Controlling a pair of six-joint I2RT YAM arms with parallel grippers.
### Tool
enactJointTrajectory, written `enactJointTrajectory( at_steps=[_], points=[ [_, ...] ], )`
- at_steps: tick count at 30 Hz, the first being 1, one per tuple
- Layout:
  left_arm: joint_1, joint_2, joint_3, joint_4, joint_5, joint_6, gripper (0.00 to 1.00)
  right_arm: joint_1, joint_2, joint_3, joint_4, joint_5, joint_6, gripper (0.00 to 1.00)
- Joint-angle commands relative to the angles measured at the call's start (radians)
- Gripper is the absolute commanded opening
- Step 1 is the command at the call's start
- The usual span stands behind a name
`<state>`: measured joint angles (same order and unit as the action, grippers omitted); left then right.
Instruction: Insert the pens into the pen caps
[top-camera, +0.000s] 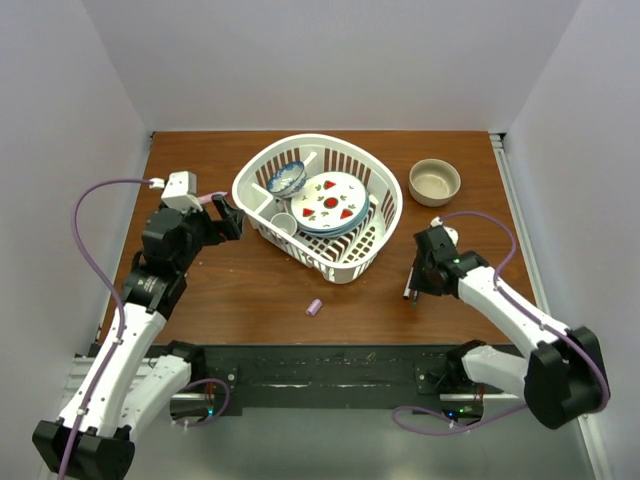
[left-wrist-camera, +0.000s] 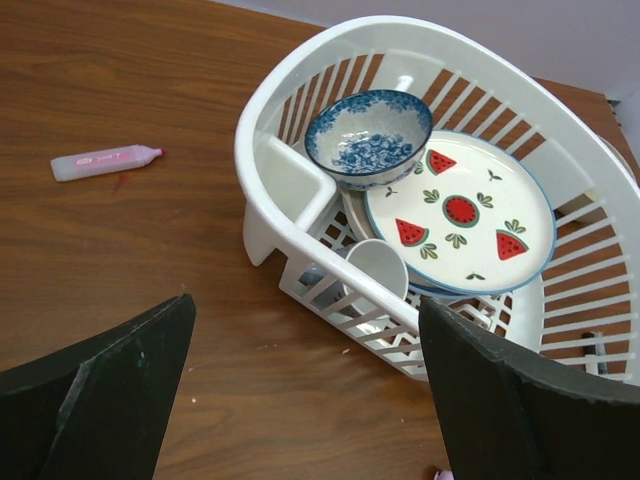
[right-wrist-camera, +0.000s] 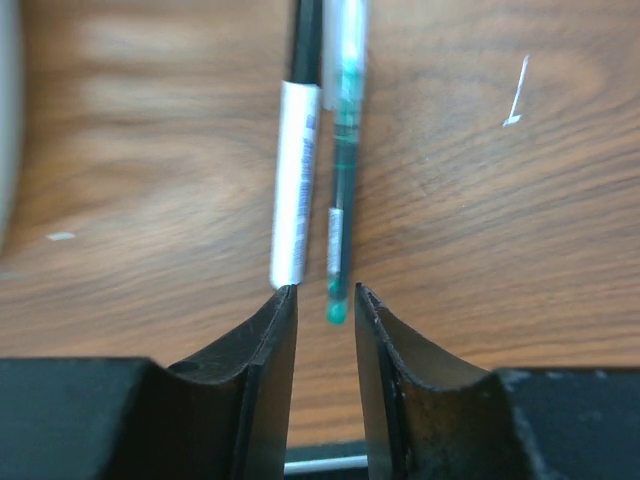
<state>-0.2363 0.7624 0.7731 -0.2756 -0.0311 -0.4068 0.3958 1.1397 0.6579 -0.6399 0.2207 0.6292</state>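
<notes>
right end effector (right-wrist-camera: 326, 300), jaws narrowly parted, straddles clear green-ink pen (right-wrist-camera: 343, 150) at its tip, right of the white slatted plastic basket (top-camera: 392, 205), likely pre-pinch. left end effector (left-wrist-camera: 305, 300) gapes empty.

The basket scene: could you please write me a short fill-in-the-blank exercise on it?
1. The plate in the basket is painted with ___ slices.
2. The lilac cap lies on the ___, outside the basket.
3. The left gripper is wide ___.
Missing words: watermelon; table; open.
</notes>
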Motion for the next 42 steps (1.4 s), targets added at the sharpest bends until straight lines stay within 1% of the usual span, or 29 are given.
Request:
enactJointTrajectory(
  at_steps=[1,3,4,6,7,8,10,12,13,14,15,16,17,18,19,20,21,22,24,25,26,27,29,31,32,37,42],
  points=[
    [0.0,0.052,0.072,-0.02,-0.113,-0.059,1.0,-0.005,-0.13,0.089,-0.101,0.016,-0.011,0.35],
    [0.015,0.122,0.139,-0.072,-0.144,-0.084,1.0,-0.005,-0.172,0.103,-0.116,0.005,-0.019,0.37],
    [0.032,0.15,0.164,-0.092,-0.138,-0.09,1.0,-0.005,-0.19,0.121,-0.121,-0.003,-0.028,0.38],
    [0.121,0.227,0.218,-0.12,-0.07,-0.118,1.0,-0.003,-0.245,0.137,-0.13,-0.032,-0.036,0.41],
    [0.164,0.247,0.229,-0.12,-0.047,-0.128,1.0,-0.005,-0.265,0.141,-0.127,-0.032,-0.04,0.48],
    [0.23,0.286,0.236,-0.116,-0.03,-0.136,1.0,-0.005,-0.294,0.143,-0.126,-0.035,-0.042,0.52],
    [0.276,0.339,0.273,-0.12,-0.027,-0.142,1.0,-0.005,-0.319,0.161,-0.129,-0.063,-0.057,0.58],
    [0.311,0.422,0.313,-0.119,-0.044,-0.147,0.99,-0.005,-0.357,0.177,-0.119,-0.095,-0.063,0.62],
    [0.322,0.446,0.325,-0.12,-0.053,-0.165,0.99,-0.003,-0.371,0.189,-0.112,-0.133,-0.071,0.63],
    [0.36,0.486,0.343,-0.128,-0.065,-0.199,0.99,-0.003,-0.386,0.195,-0.094,-0.153,-0.074,0.64],
    [0.38,0.501,0.347,-0.137,-0.055,-0.278,0.99,-0.005,-0.409,0.201,-0.087,-0.164,-0.077,0.64],
    [0.397,0.511,0.345,-0.128,-0.041,-0.312,0.98,-0.005,-0.42,0.218,-0.083,-0.185,-0.08,0.64],
    [0.417,0.517,0.332,-0.114,-0.044,-0.349,0.97,-0.005,-0.428,0.229,-0.081,-0.196,-0.085,0.64],
    [0.42,0.517,0.324,-0.079,-0.055,-0.418,0.96,-0.005,-0.44,0.238,-0.081,-0.199,-0.085,0.64],
    [0.422,0.515,0.316,-0.048,-0.064,-0.428,0.93,-0.003,-0.445,0.256,-0.081,-0.211,-0.092,0.64],
    [0.422,0.517,0.292,0.069,-0.053,-0.406,0.91,-0.005,-0.449,0.264,-0.078,-0.215,-0.095,0.64],
    [0.422,0.522,0.281,0.135,-0.031,-0.288,0.88,-0.005,-0.458,0.273,-0.073,-0.218,-0.098,0.64],
    [0.423,0.543,0.281,0.172,-0.02,-0.232,0.88,-0.003,-0.462,0.275,-0.069,-0.218,-0.106,0.64],
    [0.423,0.581,0.328,0.179,-0.053,-0.117,0.88,-0.003,-0.471,0.281,-0.063,-0.218,-0.112,0.64],
    [0.425,0.628,0.354,0.159,-0.068,-0.093,0.89,-0.005,-0.483,0.282,-0.063,-0.216,-0.117,0.64],
    [0.431,0.656,0.412,0.136,-0.026,-0.063,0.89,-0.005,-0.491,0.282,-0.066,-0.216,-0.118,0.64],
    [0.431,0.685,0.443,0.125,-0.001,0.003,0.89,-0.005,-0.498,0.281,-0.069,-0.218,-0.121,0.64],
    [0.434,0.777,0.533,0.072,0.005,0.048,0.89,-0.005,-0.528,0.278,-0.07,-0.218,-0.129,0.64],
    [0.442,0.855,0.571,0.069,0.026,0.069,0.89,-0.003,-0.544,0.281,-0.069,-0.216,-0.137,0.64],
    [0.442,0.877,0.59,0.078,0.06,0.082,0.89,-0.005,-0.557,0.284,-0.064,-0.218,-0.138,0.64],
    [0.443,1.014,0.624,0.111,0.178,0.117,0.88,-0.005,-0.571,0.313,-0.075,-0.218,-0.175,0.64],
    [0.445,1.13,0.675,0.081,0.194,0.169,0.85,-0.005,-0.584,0.319,-0.089,-0.21,-0.191,0.64]
  ],
)
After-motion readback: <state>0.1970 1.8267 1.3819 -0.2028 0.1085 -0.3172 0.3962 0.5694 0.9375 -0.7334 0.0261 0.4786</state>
